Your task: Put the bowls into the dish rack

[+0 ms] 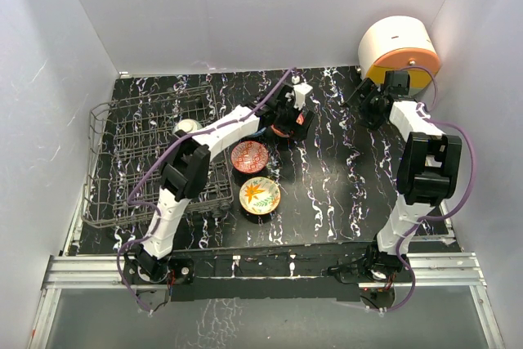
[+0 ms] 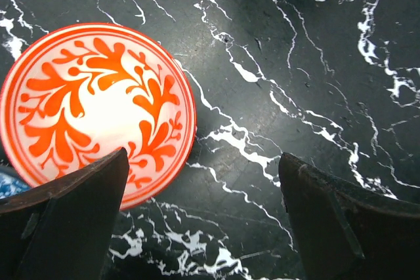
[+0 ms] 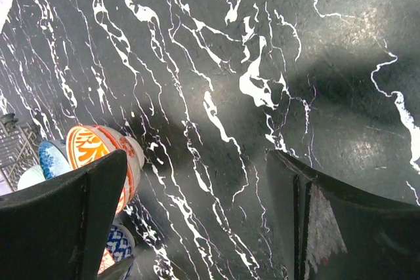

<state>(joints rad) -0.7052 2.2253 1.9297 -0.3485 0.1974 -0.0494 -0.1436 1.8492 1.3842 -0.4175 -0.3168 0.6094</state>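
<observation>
- Nearest my bases: the yellow leaf bowl stands upright on the black marble table, just beside the near right corner of the dish rack.
- Next out: the red patterned bowl stands upright just behind the yellow one. I cannot tell whether the two touch.
- Dish rack: it occupies the left of the table. One pale bowl, probably the teal one, appears to sit at its far right corner. Judged progress: one bowl loaded, four to go.
- Left claw: wide open, nothing held. It is poised above the red-orange bowl, which lies to one side of the gap's centre. My left finger overlaps the bowl's near rim in the wrist view. Contact cannot be confirmed.
- A sliver of the blue-white bowl shows just beside the red-orange bowl.
- Step in hand, as I judge it: approach for pickup of the red-orange bowl.
- Next move calls for:
  - shifting the claw toward the bowl until one finger is inside the rim and the other outside;
  - descending and closing on the wall;
  - lifting clear of the blue-white neighbour;
  - carrying the bowl across to the rack and seating it between the tines.
- Right claw: wide open, nothing held, over bare table at the far right.
- Farthest: an orange-and-white round unit in the far right corner, not part of the task.
</observation>
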